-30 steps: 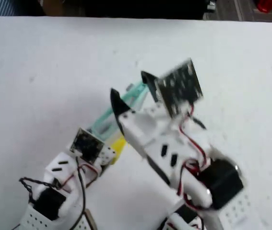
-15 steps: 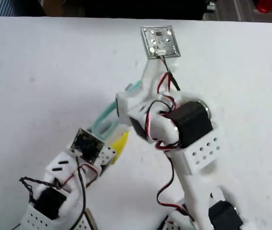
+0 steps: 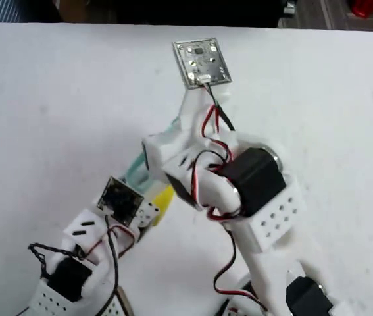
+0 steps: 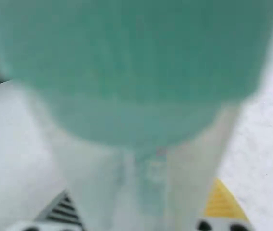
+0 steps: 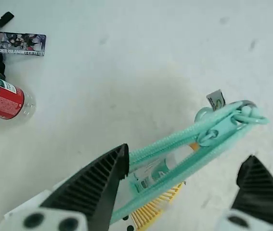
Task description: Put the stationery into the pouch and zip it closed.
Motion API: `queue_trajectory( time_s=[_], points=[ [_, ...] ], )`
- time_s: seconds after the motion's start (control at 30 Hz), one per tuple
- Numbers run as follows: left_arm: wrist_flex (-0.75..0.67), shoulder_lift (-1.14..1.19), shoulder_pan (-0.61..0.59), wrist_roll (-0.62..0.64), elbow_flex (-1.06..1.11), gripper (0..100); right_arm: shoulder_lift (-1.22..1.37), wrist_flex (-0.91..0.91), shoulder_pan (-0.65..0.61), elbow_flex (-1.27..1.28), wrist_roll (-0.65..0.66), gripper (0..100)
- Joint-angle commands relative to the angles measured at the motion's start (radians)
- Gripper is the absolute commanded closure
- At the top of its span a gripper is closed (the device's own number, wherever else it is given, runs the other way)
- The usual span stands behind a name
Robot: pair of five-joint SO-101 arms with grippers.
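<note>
Pouch (image 5: 175,147) mid-bench (image 3: 54,99), on edge, lying 7 to 1 o'clock | left claw (image 4: 141,207) pinches its 7 o'clock end, likely as anchor | right claw (image 5: 187,155) spread wide above it | zip pull (image 5: 244,115) at 1 o'clock end, judged the next target.

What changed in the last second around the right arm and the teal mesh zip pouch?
The right arm pitched forward over the teal mesh zip pouch. Its square wrist camera board swung toward the far edge of the white table, then slightly toward the left arm's side. The right gripper now sits open astride the pouch's zipper end, gripping nothing. Unchanged: the left gripper stays shut on the pouch, which has not visibly shifted.
</note>
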Motion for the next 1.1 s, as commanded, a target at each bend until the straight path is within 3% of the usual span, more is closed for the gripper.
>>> queue_trajectory(
  time_s=[0.0, 0.3, 0.63, 0.7, 0.77, 0.83, 0.93, 1.07],
  points=[
    [-0.002, 0.005, 0.001, -0.006, 0.003, 80, -0.047, -0.013, -0.004, -0.048, -0.008, 66.0],
    [-0.002, 0.005, 0.005, -0.002, -0.002, 80, 0.073, -0.134, -0.005, 0.005, -0.015, 66.0],
    [-0.002, 0.005, -0.001, -0.006, -0.002, 80, 0.200, -0.035, 0.041, 0.000, -0.063, 66.4],
    [-0.002, 0.005, 0.001, -0.002, -0.002, 80, 0.203, -0.044, 0.045, 0.005, -0.063, 72.7],
    [-0.002, 0.005, 0.001, 0.000, -0.003, 80, 0.203, -0.059, 0.047, 0.008, -0.060, 86.5],
    [0.017, 0.005, -0.004, 0.008, -0.031, 80, 0.203, -0.101, 0.058, 0.003, 0.060, 98.2],
    [0.164, 0.005, -0.022, 0.130, -0.143, 80, 0.196, -0.125, 0.111, -0.002, 0.279, 97.4],
    [0.350, 0.005, -0.033, 0.149, -0.299, 70, 0.202, -0.170, 0.239, -0.002, 0.241, 98.0]
  ],
)
